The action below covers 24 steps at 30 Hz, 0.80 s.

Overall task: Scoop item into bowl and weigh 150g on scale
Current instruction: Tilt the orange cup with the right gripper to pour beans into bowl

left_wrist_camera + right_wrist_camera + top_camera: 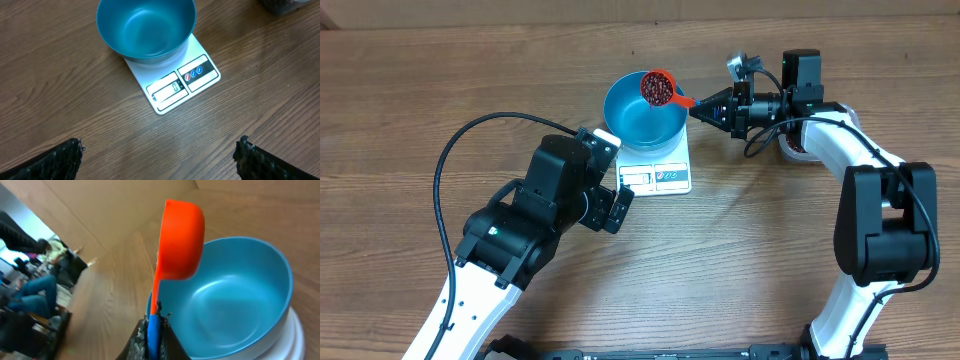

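The right gripper (705, 104) is clamped tight on the handle of an orange scoop (658, 88). It holds the scoop's cup over the far rim of the blue bowl (630, 120). The cup carries a small load of dark red-brown beans (657, 90), and none have been tipped yet, so the inside of the bowl shows bare and smooth. The bowl sits on the white scale (670, 175) in the middle of the desk (420, 80). The scale's little display faces the near side and seems to read zero, though the digits are small.

The left gripper (159, 150) hangs just left of the scale with its jaws spread wide and nothing in them.

To pour well, I'd bring the cup further in over the middle of the bowl, then roll the wrist slowly so the beans slide off the lip instead of bouncing over the rim. The scoop shouldn't touch or press on the bowl, because that would upset the reading. The display should be left to settle before another scoop is fetched.
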Tool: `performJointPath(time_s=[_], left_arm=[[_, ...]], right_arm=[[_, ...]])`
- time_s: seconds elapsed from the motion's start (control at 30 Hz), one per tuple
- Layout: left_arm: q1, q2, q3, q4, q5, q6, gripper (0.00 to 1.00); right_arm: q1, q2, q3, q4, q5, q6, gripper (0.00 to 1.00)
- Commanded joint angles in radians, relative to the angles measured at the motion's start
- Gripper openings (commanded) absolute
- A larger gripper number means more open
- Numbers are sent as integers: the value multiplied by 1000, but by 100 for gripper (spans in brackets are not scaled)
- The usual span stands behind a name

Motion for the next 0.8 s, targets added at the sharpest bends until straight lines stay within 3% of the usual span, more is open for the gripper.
performJointPath(time_s=[0.0, 0.3, 0.77], left_arm=[[6, -10, 13, 3, 15, 16, 100], [6, -10, 13, 3, 15, 16, 100], [6, -9, 13, 3, 15, 15, 100]], right_arm=[[5, 3, 3, 10, 64, -79, 4], [5, 3, 3, 13, 163, -80, 4], [5, 3, 3, 13, 249, -381, 4]])
